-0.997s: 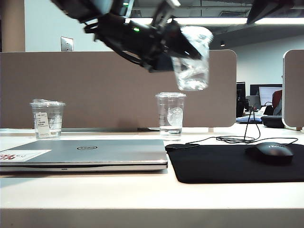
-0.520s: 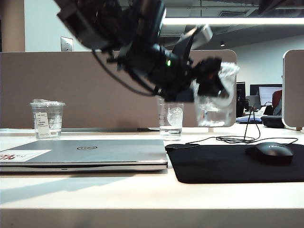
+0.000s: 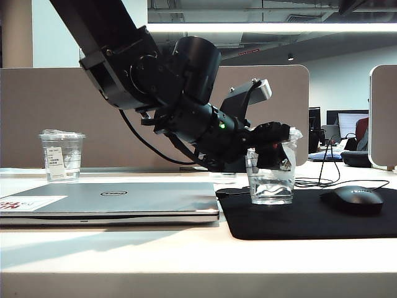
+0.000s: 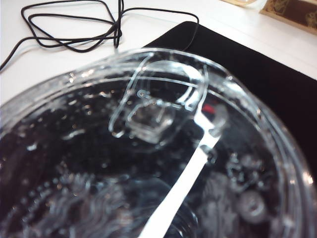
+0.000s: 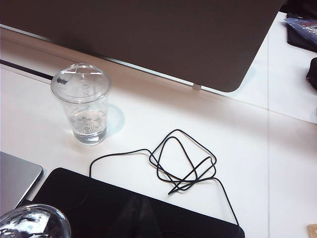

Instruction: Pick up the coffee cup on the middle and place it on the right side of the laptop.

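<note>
Coffee cup [image 3: 271,181] lowered onto mouse pad [image 3: 310,214] — left gripper [image 3: 275,148] clasps it; right gripper barely in view, above the desk.

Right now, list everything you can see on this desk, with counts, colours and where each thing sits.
coffee cup: one, clear, on the mouse pad's left part, right of the laptop
laptop: one, silver-grey, closed, front left
labelled cup: one, clear with white label, behind the laptop, far left
logo cup: one, clear, lidded, behind the mouse pad
mouse pad: one, black, front right
mouse: one, black, on the pad's right
cable: one, black, looped behind the pad
left gripper: black, closed around the coffee cup's top
right gripper: black, tip just visible above the desk, top right
</note>
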Motion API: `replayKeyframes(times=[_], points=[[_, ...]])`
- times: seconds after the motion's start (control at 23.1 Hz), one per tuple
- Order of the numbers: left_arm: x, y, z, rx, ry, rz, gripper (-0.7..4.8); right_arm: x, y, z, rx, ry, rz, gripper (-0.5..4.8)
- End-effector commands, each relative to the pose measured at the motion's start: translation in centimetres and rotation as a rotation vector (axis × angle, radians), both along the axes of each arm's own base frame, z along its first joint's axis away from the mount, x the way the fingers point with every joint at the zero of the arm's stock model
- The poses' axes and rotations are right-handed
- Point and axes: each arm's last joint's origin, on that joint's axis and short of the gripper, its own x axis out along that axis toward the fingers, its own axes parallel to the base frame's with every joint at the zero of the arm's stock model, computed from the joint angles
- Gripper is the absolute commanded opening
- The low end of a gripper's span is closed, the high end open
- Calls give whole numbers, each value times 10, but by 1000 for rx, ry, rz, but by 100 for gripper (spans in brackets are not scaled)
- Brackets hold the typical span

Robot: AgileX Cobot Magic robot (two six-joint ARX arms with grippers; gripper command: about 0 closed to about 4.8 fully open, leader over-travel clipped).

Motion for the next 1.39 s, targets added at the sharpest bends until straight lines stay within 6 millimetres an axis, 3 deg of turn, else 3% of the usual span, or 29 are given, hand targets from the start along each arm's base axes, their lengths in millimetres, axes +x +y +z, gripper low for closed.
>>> replayKeyframes(times=[0.04,0.09,0.69,1.21,1.39], points=[[0,-3,1,-36,5,6,449,-1,0,4,-1,-20,1,-5],[-1,-4,2,-37,4,4,479,-1,0,4,-1,-19,1,-5],[-12,-5,-2,66,82,-3,479,-1,0,4,-9,-19,-20,-5],[-29,17,27,297,138,61,479,-11,-1,10,-7,-35,-20,-5],[-41,29,49,335,177,54,479,-22,-2,16,-5,-48,-20,-5]])
